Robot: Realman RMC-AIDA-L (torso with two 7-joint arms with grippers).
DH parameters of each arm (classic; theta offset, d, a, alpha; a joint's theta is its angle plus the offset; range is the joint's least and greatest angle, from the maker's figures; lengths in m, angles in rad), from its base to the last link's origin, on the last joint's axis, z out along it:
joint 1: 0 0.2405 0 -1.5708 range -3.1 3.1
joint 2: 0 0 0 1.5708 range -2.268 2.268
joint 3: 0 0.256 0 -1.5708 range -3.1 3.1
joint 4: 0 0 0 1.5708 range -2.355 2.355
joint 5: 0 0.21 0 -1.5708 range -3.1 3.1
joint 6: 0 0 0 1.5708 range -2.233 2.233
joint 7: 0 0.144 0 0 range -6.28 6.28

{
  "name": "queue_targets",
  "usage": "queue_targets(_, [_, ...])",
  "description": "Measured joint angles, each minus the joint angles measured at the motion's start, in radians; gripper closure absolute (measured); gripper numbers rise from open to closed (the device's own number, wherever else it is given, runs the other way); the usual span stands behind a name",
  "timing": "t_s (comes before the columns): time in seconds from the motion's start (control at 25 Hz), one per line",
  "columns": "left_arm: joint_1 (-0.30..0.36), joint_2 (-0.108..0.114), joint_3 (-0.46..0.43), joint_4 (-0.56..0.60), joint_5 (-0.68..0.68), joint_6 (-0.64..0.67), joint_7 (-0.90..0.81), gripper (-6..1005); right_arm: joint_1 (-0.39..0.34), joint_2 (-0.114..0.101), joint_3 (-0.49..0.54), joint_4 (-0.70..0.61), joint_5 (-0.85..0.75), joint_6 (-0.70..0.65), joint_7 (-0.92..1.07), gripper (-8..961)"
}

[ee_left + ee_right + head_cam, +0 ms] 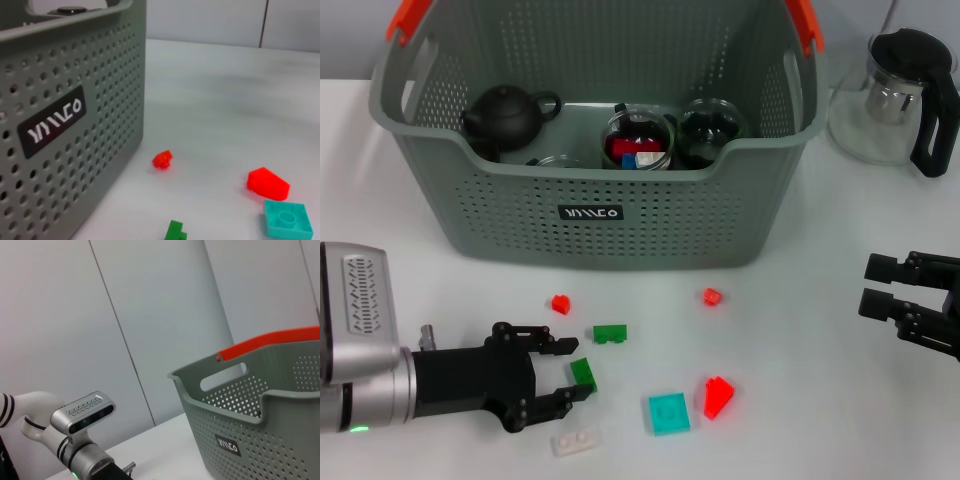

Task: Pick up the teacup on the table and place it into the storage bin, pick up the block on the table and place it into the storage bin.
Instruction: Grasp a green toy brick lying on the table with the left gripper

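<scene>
The storage bin [590,215] stands at the back of the table; it also fills one side of the left wrist view [65,100] and shows in the right wrist view [260,415]. Inside it are glass teacups, one [642,140] holding red and blue blocks, another [712,130] beside it. Blocks lie loose on the table in front. My left gripper [570,371] is low at the front left, open, with a green block [583,374] right at its fingertips. My right gripper [878,286] hovers at the right edge, open and holding nothing.
A black teapot [508,115] sits in the bin. A glass pitcher [895,95] stands at the back right. Other blocks: green [610,334], small red [560,302], small red [711,296] [162,159], red [718,396] [267,183], teal [669,412] [286,219], white [577,441].
</scene>
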Motion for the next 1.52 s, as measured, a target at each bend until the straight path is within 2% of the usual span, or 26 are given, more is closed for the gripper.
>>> queue_targets(0.24, [0.006, -0.001, -0.001, -0.006, -0.013, 0.008, 0.003, 458, -0.001, -0.003, -0.001, 0.001, 0.000, -0.003, 0.000, 457])
queue_targets(0.48, [0.000, -0.002, 0.000, -0.029, -0.014, -0.016, 0.005, 378, 0.002, -0.002, -0.005, -0.001, 0.000, -0.003, 0.002, 458])
queue_targets(1.32, [-0.005, -0.002, 0.049, -0.033, -0.006, -0.063, -0.003, 383, -0.002, -0.003, -0.005, 0.000, 0.000, -0.002, 0.003, 457])
queue_targets(1.44, [-0.010, 0.001, 0.046, -0.025, -0.010, -0.055, -0.045, 469, -0.002, -0.004, -0.004, 0.000, 0.000, -0.003, 0.003, 457])
queue_targets(1.52, [-0.011, 0.003, 0.044, -0.011, -0.011, -0.045, -0.071, 492, -0.002, -0.005, -0.003, 0.001, 0.000, -0.003, 0.003, 458])
